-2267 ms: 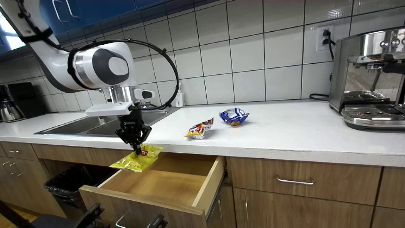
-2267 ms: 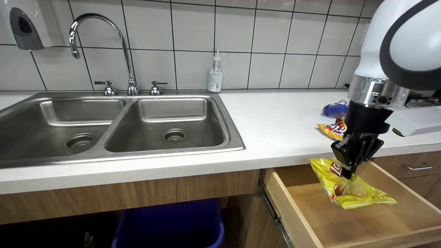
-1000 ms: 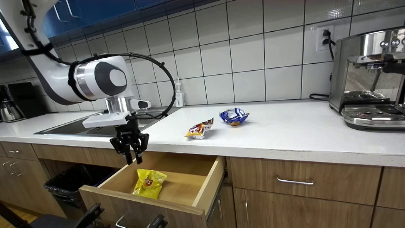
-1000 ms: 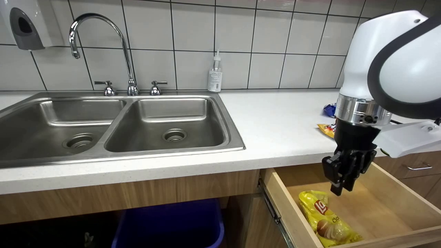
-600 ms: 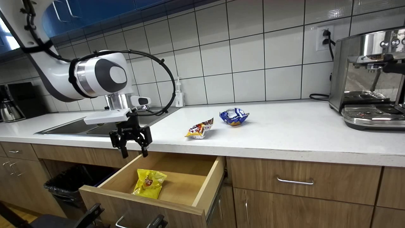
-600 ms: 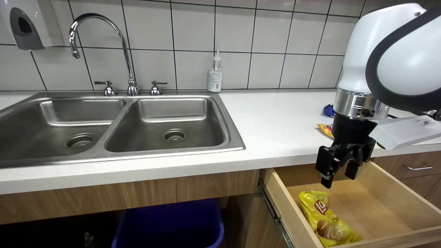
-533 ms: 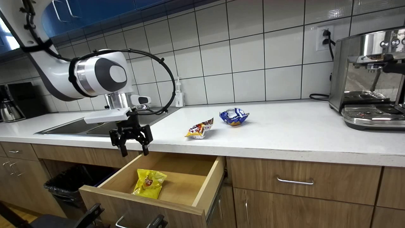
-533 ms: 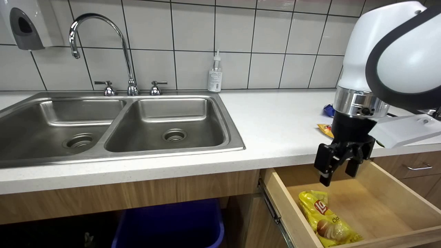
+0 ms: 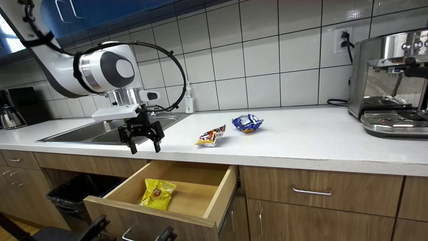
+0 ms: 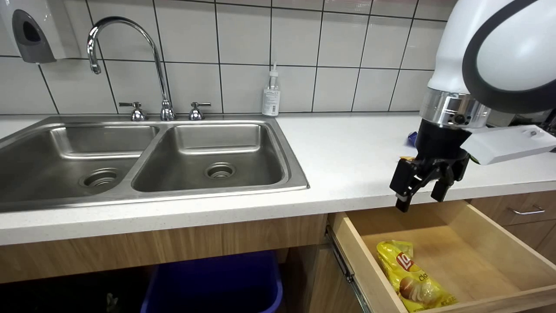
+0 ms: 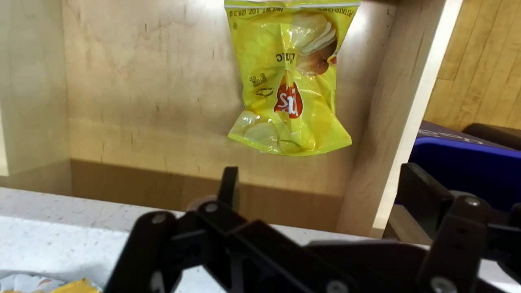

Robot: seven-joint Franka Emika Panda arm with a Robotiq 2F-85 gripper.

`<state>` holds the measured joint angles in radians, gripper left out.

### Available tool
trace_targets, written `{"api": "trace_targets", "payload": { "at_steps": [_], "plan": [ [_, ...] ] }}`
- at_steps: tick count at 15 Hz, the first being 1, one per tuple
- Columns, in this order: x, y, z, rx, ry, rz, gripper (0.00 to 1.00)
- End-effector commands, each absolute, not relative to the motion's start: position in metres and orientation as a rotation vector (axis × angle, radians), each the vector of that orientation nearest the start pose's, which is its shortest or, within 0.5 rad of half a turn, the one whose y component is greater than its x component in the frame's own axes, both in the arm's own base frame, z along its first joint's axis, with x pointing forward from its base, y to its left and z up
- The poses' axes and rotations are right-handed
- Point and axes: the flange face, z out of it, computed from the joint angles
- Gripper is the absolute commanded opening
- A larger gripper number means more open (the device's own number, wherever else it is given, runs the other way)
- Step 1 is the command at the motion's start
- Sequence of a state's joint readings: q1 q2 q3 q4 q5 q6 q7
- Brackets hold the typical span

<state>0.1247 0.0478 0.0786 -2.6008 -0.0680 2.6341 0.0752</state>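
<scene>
Yellow chip bag is lying near left, drawer floor supporting it; gripper is hovering higher, jaws apart

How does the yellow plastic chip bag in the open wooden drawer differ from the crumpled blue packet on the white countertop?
Place: the yellow chip bag lies inside the wooden drawer; the blue packet sits on the white countertop.
Shape: the yellow chip bag lies spread out; the blue packet is scrunched into a bowl shape.
Print: the yellow chip bag bears a red logo; the blue packet has white markings.
Shared: both are shiny, printed wrappers.
</scene>
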Motion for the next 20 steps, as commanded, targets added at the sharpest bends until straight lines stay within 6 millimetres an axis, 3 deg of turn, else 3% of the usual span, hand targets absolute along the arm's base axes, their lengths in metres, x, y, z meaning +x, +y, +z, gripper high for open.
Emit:
{"api": "trace_targets", "payload": {
  "at_steps": [1,10,20],
  "plan": [
    [0.440,0.081,0.260,-3.157,-0.264,-0.027,1.00],
    [0.474,0.054,0.287,-3.164,-0.092,-0.154,1.00],
    [0.511,0.013,0.307,-3.153,0.233,-0.276,1.00]
  ]
}}
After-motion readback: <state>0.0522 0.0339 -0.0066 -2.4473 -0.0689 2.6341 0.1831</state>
